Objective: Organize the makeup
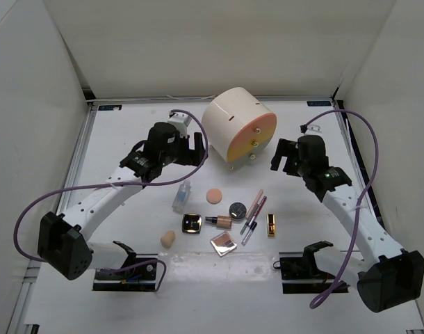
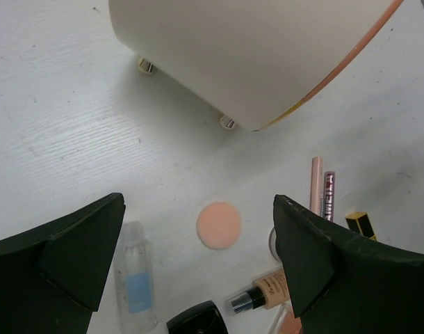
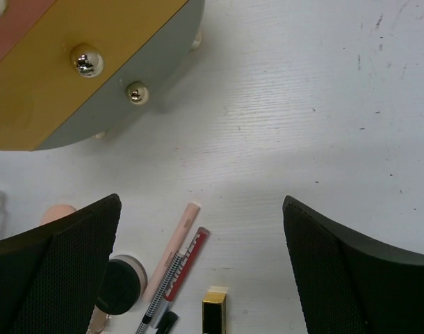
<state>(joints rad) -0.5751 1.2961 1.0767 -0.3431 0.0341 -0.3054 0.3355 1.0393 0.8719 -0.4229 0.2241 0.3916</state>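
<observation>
The makeup lies loose on the table in front of the cream cylinder box [image 1: 238,125]. There are a peach round puff [image 1: 213,195], a beige egg sponge [image 1: 168,240], a clear little bottle [image 1: 182,197], two square compacts [image 1: 192,223] [image 1: 224,243], a round black compact [image 1: 236,209], a foundation bottle [image 1: 219,221], pink slim tubes [image 1: 254,209] and a gold lipstick [image 1: 271,225]. My left gripper [image 1: 186,149] is open and empty beside the box; its view shows the puff [image 2: 219,225] and bottle [image 2: 135,280]. My right gripper [image 1: 285,156] is open and empty right of the box, above the tubes [image 3: 176,247] and lipstick [image 3: 213,313].
The cylinder box has pink-orange, yellow-gold and grey drawer fronts with metal knobs [image 3: 86,60] and small feet [image 2: 227,123]. White walls enclose the table on three sides. Purple cables loop off both arms. Two black mounts [image 1: 306,263] stand at the near edge.
</observation>
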